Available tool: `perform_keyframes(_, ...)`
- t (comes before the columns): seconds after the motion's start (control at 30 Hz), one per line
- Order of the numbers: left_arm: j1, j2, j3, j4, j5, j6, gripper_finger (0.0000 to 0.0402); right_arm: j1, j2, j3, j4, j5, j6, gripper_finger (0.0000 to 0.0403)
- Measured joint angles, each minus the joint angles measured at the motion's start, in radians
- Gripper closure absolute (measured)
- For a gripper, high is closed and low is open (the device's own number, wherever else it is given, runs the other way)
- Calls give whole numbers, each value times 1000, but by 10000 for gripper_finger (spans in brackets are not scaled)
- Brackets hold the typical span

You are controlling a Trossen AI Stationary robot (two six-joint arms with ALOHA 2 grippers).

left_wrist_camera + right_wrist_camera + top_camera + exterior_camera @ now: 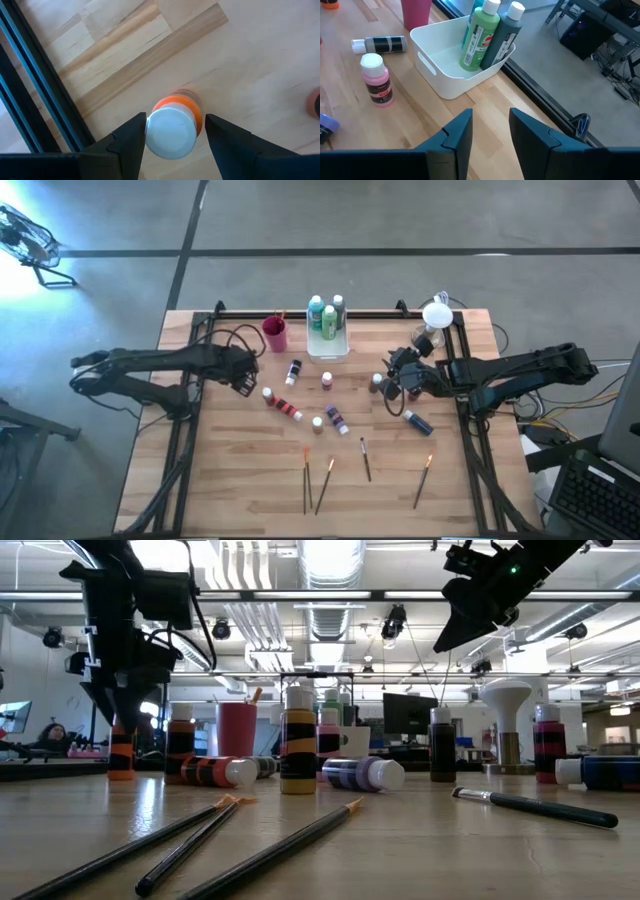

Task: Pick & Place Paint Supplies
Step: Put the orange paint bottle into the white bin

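Left pincer (174, 131) half open astride upright orange bottle (176, 129), left-centre of desk (230, 480), not gripping. Right pincer (490, 131) raised right of centre, slightly parted, empty. Tray (451, 75) at top centre.

Bright, even overhead light; ceiling fixtures (330, 560) blown out in low view. Soft shadows on table (250, 480). Nearest paintbrushes (200, 830) blurred. Glare at floor's top-left.

A magenta cup (275, 333) stands beside a white tray (328, 349).
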Motion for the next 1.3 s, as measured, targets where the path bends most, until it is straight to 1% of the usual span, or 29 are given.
perform_keyframes(0.33,2,-26,0,5,-3,8,192,0,0,0,0,0,0,247)
perform_keyframes(0.47,7,-26,0,6,-3,15,197,1,0,0,0,0,0,237)
perform_keyframes(0.57,13,-26,0,6,-3,18,208,1,0,0,0,0,0,231)
perform_keyframes(0.7,15,-28,0,8,-4,27,242,1,0,0,0,0,0,227)
perform_keyframes(0.83,15,-31,2,15,-9,40,283,1,0,0,0,0,0,234)
perform_keyframes(1.03,15,-49,24,4,11,53,283,0,0,0,0,1,0,255)
perform_keyframes(1.17,15,-54,88,8,24,86,283,0,0,0,0,1,-3,267)
perform_keyframes(1.3,15,-54,185,28,23,129,283,0,0,0,0,1,-3,275)
